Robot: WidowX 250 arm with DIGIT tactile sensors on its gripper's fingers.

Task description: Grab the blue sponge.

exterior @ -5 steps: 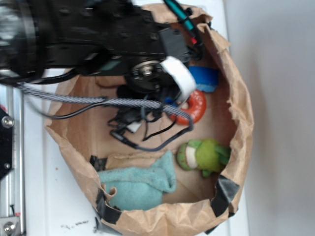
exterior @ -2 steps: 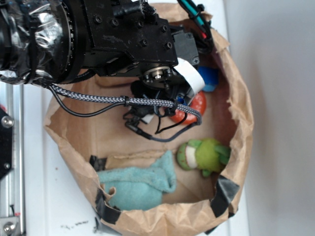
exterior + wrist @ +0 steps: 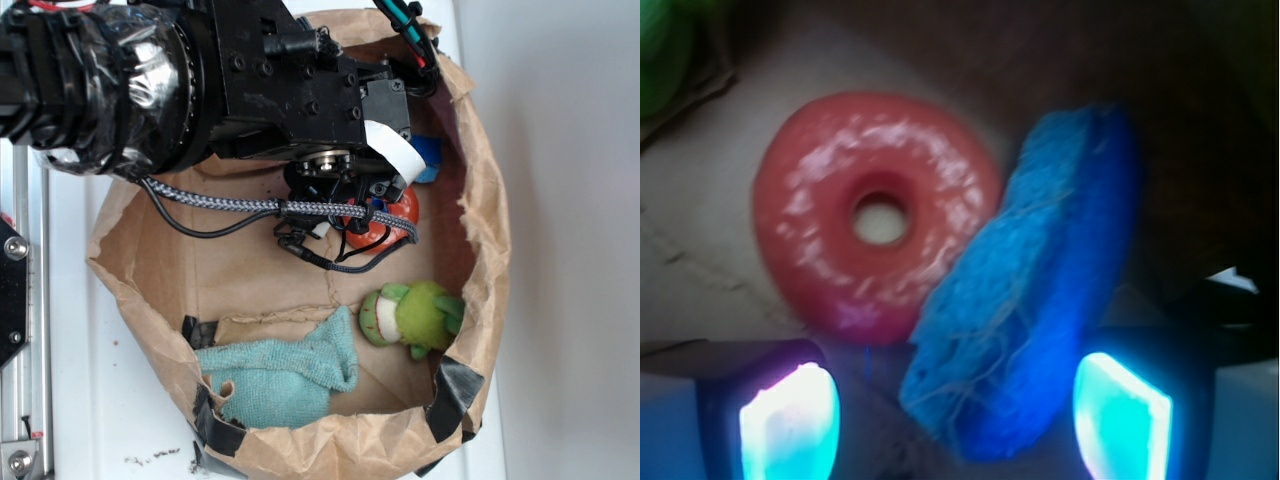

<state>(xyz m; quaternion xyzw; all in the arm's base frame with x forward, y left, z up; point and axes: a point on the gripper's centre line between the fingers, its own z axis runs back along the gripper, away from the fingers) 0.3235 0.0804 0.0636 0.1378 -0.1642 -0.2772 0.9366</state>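
Blue sponge (image 3: 1025, 290) sat btwn the fingers (image 3: 788, 425) of the gripper (image 3: 955, 420), jaws spread wide, nothing clamped, pads not touching it. Sponge lay tilted, its near frayed end closest to the wrist cam, leaning against the red ring (image 3: 875, 215) just left of it. All inside a brown paper bag (image 3: 480, 230). Farther off in the bag: green plush frog (image 3: 415, 317), then teal cloth (image 3: 285, 375) w/ black tape on the rim.

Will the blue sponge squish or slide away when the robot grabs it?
The blue sponge looks porous with a frayed edge, so it will probably squish and feel light. Its rough surface should grip rather than slip. It sits against the red ring, so it might nudge that when the open gripper closes.
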